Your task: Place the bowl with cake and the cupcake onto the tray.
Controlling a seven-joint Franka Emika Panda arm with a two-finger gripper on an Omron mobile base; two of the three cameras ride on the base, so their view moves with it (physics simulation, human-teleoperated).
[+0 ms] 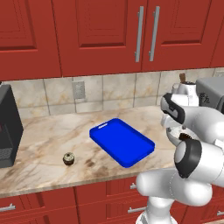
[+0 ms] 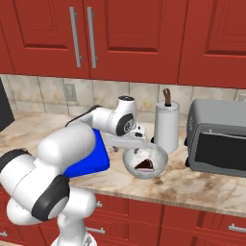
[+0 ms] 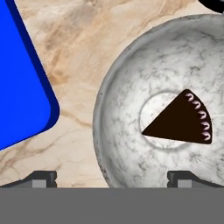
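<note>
The pale marbled bowl (image 3: 131, 78) stands on the counter just right of the blue tray (image 3: 22, 78), with a dark brown wedge of cake (image 3: 181, 120) in its middle. My gripper (image 3: 113, 177) hangs open right above the bowl's near-left rim, one fingertip (image 3: 43, 177) outside the bowl and the other over its inside. From the right base view the gripper (image 2: 139, 148) sits over the bowl (image 2: 156, 156), and my arm hides most of the tray (image 2: 89, 161). The small brown cupcake (image 1: 68, 159) stands alone on the counter, left of the tray (image 1: 122, 141), near the front edge.
A paper towel roll (image 2: 166, 126) stands right behind the bowl and a grey toaster oven (image 2: 218, 139) to its right. A black appliance (image 1: 8, 127) occupies the counter's far left. Red cabinets hang above the tiled back wall.
</note>
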